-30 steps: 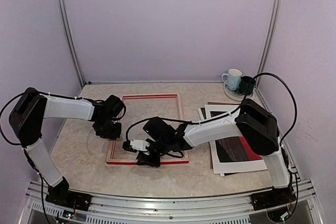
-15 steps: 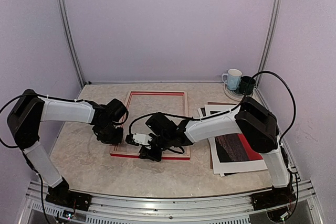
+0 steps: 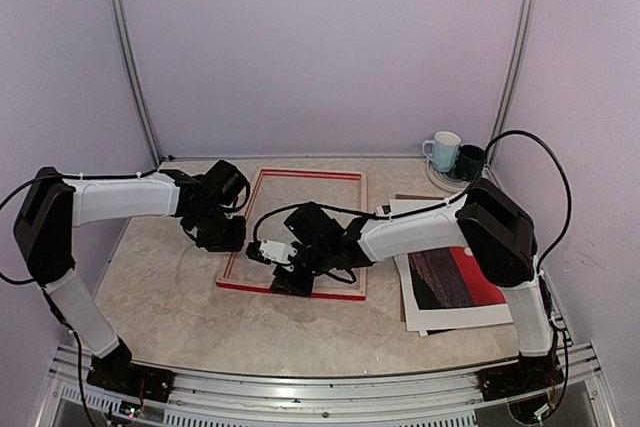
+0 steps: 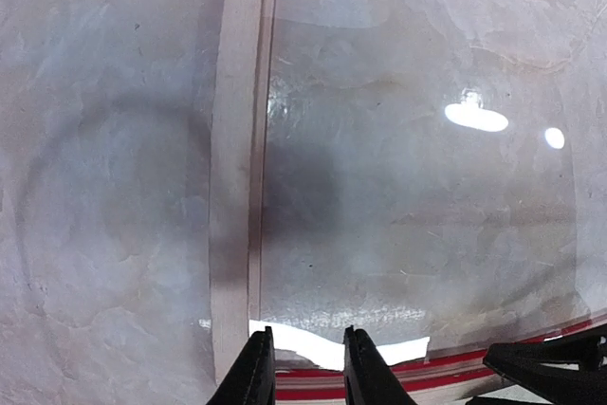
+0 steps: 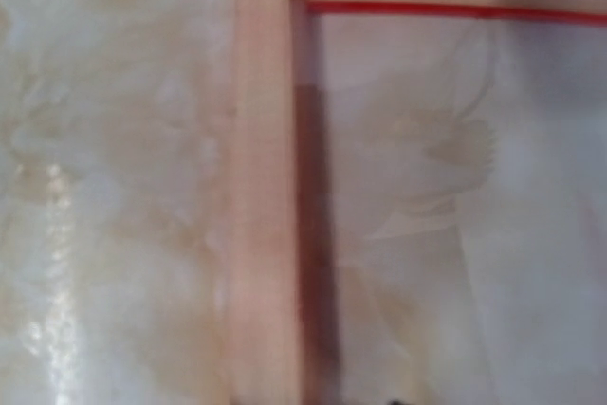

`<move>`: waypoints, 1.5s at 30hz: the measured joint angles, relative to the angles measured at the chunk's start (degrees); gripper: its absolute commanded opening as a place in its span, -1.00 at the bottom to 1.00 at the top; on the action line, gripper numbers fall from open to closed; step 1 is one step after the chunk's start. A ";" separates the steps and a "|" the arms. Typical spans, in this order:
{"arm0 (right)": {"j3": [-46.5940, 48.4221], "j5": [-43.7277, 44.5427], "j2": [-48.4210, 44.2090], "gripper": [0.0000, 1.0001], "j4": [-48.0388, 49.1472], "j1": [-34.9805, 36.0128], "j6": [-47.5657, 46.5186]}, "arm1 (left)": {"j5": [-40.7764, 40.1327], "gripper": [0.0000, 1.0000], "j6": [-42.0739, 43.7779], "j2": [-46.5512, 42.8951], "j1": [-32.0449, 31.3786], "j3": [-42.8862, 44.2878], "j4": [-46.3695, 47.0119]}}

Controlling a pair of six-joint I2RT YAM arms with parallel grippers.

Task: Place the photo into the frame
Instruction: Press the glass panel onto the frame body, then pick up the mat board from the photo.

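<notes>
The frame (image 3: pixel 310 174) lies flat mid-table, red-edged, its pale wood side showing in the wrist views (image 4: pixel 237 187) (image 5: pixel 256 187). My left gripper (image 3: pixel 222 237) sits at the frame's left rail. In the left wrist view its fingers (image 4: pixel 305 369) stand a little apart beside the pale rail, with nothing between them. My right gripper (image 3: pixel 290 277) is down on the frame's near rail. Its fingers do not show in the blurred right wrist view. The photo (image 3: pixel 450 282), dark and red with a white border, lies to the right, partly under the right arm.
A brown board edge (image 3: pixel 405 198) peeks out behind the photo. A white mug (image 3: pixel 443 150) and a dark mug (image 3: pixel 470 160) stand at the back right corner. Walls close the table on three sides.
The frame has slid to the right and a little farther back. Both grippers moved with it.
</notes>
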 measured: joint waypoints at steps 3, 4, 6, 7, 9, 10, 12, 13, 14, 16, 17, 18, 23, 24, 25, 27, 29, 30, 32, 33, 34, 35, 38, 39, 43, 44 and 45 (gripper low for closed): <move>0.31 0.15 -1.81 0.05 -1.38 -0.17 0.20 | 0.79 -0.47 -0.04 -0.04 0.48 1.01 0.72; 0.52 0.02 -2.54 0.08 -1.79 -0.24 -0.09 | 1.07 -0.46 -0.04 -0.09 0.74 1.20 0.96; 0.79 -0.11 -4.07 0.16 -2.34 -0.24 -0.04 | 1.51 -0.42 -0.15 -0.20 1.44 1.40 1.53; 0.96 -0.09 -5.01 0.20 -2.71 -0.37 0.09 | 1.81 -0.38 -0.24 -0.33 2.03 1.40 2.14; 1.25 0.35 -6.56 0.27 -3.41 -0.68 0.57 | 2.43 -0.30 -0.50 -0.63 3.41 1.40 3.43; 1.27 0.59 -7.56 0.31 -3.82 -0.90 1.36 | 2.67 -0.28 -0.63 -0.79 4.07 1.40 4.07; 1.18 0.90 -9.64 0.40 -4.74 -1.81 3.23 | 3.10 -0.22 -0.87 -1.16 5.38 1.44 5.55; 0.61 0.94 -11.26 0.46 -5.03 -2.86 4.61 | 3.30 -0.18 -1.05 -1.25 6.05 1.53 6.60; 0.09 1.05 -12.72 0.48 -5.49 -3.91 6.01 | 3.48 -0.13 -1.07 -1.27 6.51 1.62 7.17; -1.84 1.55 -16.59 0.54 -5.97 -7.02 8.98 | 3.89 -0.04 -1.18 -1.27 7.17 1.95 8.57; -2.78 2.19 -18.67 0.55 -6.40 -8.79 10.45 | 4.15 0.01 -1.20 -1.27 7.21 2.19 9.09; -3.65 2.62 -20.68 0.59 -6.88 -10.40 12.11 | 4.46 0.05 -1.20 -1.27 7.19 2.40 9.77; -8.85 5.75 -29.55 0.68 -9.60 -18.82 20.90 | 7.19 0.28 -1.33 -1.75 5.84 2.75 13.73; -10.12 6.03 -30.75 0.69 -10.05 -19.93 22.38 | 7.50 0.33 -1.33 -1.92 5.38 2.80 14.12; -11.61 6.16 -31.89 0.69 -10.36 -21.40 23.96 | 7.87 0.37 -1.36 -2.12 4.68 2.97 14.53; -15.41 6.12 -34.25 0.72 -11.74 -24.39 27.23 | 8.79 0.46 -1.57 -2.23 2.86 3.76 15.67; -18.45 6.27 -35.85 0.74 -13.25 -27.15 29.86 | 9.55 0.59 -1.75 -2.25 0.70 4.52 16.98; -20.00 6.47 -36.61 0.74 -13.92 -28.57 31.10 | 10.03 0.65 -1.97 -2.25 -0.44 4.74 17.81; -22.45 7.17 -38.03 0.73 -15.32 -30.86 33.16 | 10.93 0.74 -2.86 -2.25 -3.06 5.16 19.19; -23.58 7.45 -38.82 0.73 -16.00 -31.61 34.14 | 11.45 0.77 -3.39 -2.25 -4.35 5.18 20.06; -24.52 7.72 -39.54 0.72 -16.63 -31.93 34.93 | 12.00 0.78 -3.96 -2.25 -5.79 5.18 20.98; -25.22 7.93 -40.06 0.71 -17.14 -31.98 35.63 | 12.50 0.79 -4.59 -2.25 -7.43 5.18 22.03; -27.34 8.39 -41.18 0.69 -18.32 -31.91 37.68 | 13.60 0.79 -6.19 -2.21 -11.98 5.27 24.35; -28.11 8.46 -41.42 0.69 -18.67 -31.89 38.32 | 13.81 0.79 -6.62 -2.08 -13.53 5.44 25.09; -32.94 8.63 -44.22 0.70 -19.78 -31.87 40.85 | 14.88 0.80 -7.91 -0.42 -19.32 6.51 28.72; -34.29 8.66 -45.53 0.70 -20.02 -31.87 41.46 | 15.21 0.80 -8.39 0.46 -21.07 6.71 30.23; -35.71 8.68 -47.10 0.70 -20.13 -31.87 42.10 | 15.52 0.80 -8.98 1.27 -22.45 6.80 31.28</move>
